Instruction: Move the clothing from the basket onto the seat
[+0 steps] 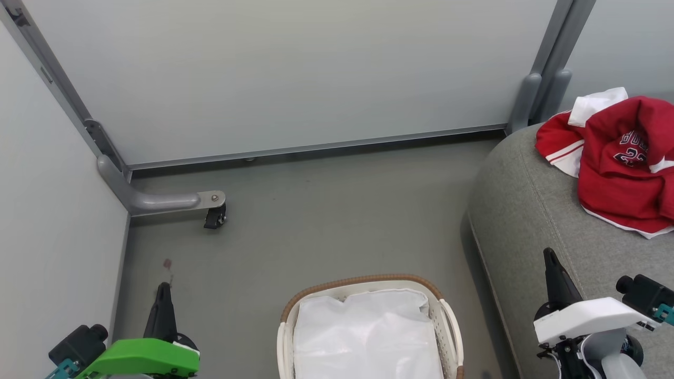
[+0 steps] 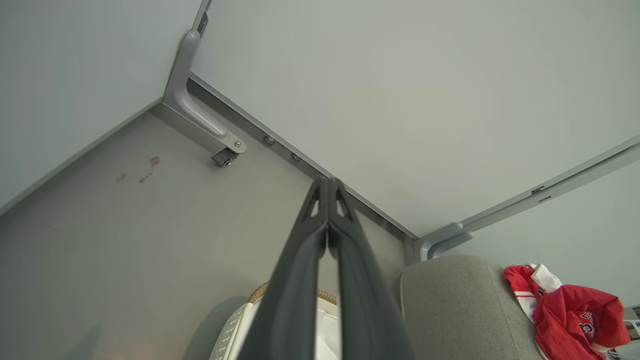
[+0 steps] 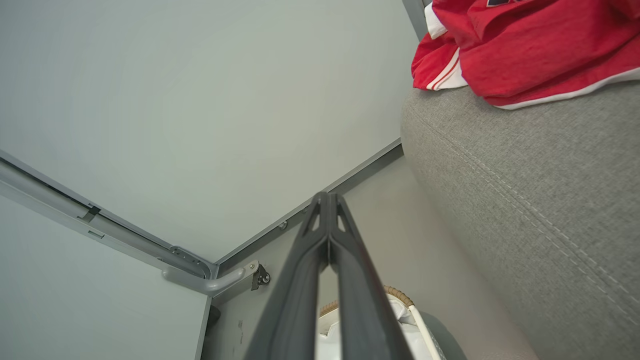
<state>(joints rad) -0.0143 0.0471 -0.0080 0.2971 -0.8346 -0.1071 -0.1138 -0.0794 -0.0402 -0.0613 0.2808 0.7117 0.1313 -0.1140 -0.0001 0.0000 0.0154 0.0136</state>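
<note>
Since the red clothing (image 1: 624, 158) lies heaped on the grey seat (image 1: 526, 210), toward its far end near the wall panel (image 1: 295, 73), the transfer step reads as done or nearly so.

Obs.:
- Basket (image 1: 363, 279) stands on the floor (image 1: 316, 221), between the two arms and just beside the seat's front edge.
- Visible part of its inside is white liner (image 1: 363, 337), crumpled, with no red on it. The basket's near end is cut off at the head view's bottom edge, so I cannot tell what is there.
- Left claw (image 1: 164, 288): fingers pressed together, nothing between them, over bare floor to the left of the basket.
- Right claw (image 1: 550, 258): fingers likewise pressed together and empty, above the seat's near edge, well apart from the clothing.

Judgement: task at its closing stage, with neither arm engaged with any fabric.

Next move calls for a check of the basket's hidden near end. If a piece is left there, one claw must open before it descends, then pinch the red fabric alone and leave the liner behind. Risk: the liner lifts with the garment. If nothing is left, no further grasp is needed.
</note>
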